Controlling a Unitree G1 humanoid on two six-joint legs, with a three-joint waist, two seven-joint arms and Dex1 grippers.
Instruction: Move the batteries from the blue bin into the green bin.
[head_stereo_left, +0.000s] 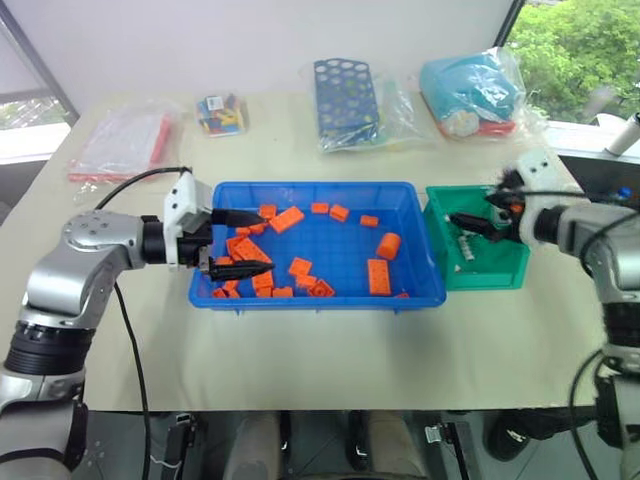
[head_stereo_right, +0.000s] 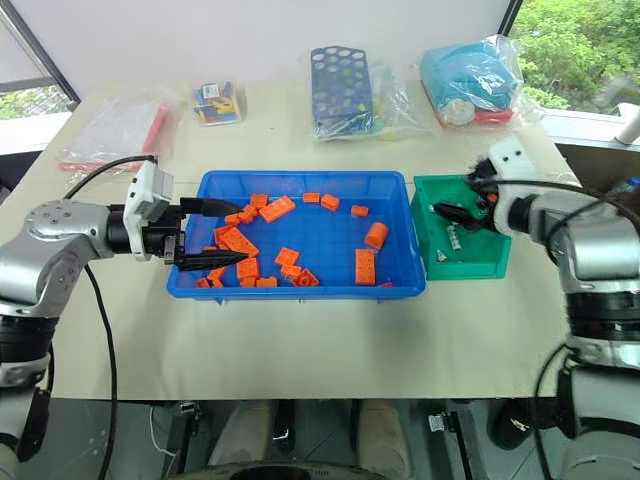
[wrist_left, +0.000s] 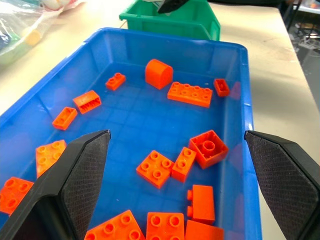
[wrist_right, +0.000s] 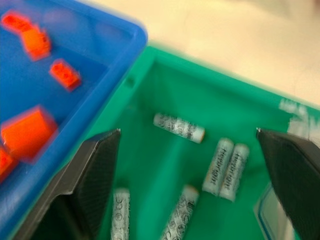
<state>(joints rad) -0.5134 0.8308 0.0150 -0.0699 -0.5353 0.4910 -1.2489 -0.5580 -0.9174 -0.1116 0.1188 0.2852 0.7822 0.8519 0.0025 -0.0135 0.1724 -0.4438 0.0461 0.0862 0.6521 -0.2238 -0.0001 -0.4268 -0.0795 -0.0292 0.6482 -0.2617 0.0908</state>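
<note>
While the right gripper (wrist_right: 187, 150) is held wide open and empty over the green bin (wrist_right: 165, 80), five batteries (wrist_right: 179, 127) are seen below it, lying flat, their long axes at differing angles. Beside the bin's wall, the blue bin (head_stereo_left: 300, 190) is found, with the open, empty left gripper (head_stereo_left: 240, 243) at its far end.

Left arm: reaches in from the left, elbow bent, forearm lying nearly level and pointing right.
Left gripper (head_stereo_left: 233, 242): aims right and slightly down; its two black fingers (wrist_left: 75, 185) stand wide apart with nothing between them.
Right arm: comes in from the right, forearm angled toward the left.
Right gripper (wrist_right: 187, 150): tilts down and to the left; its fingers (wrist_right: 97, 175) are spread wide, nothing gripped.
Spacing: the two grippers are well apart, pointing toward each other.
</note>
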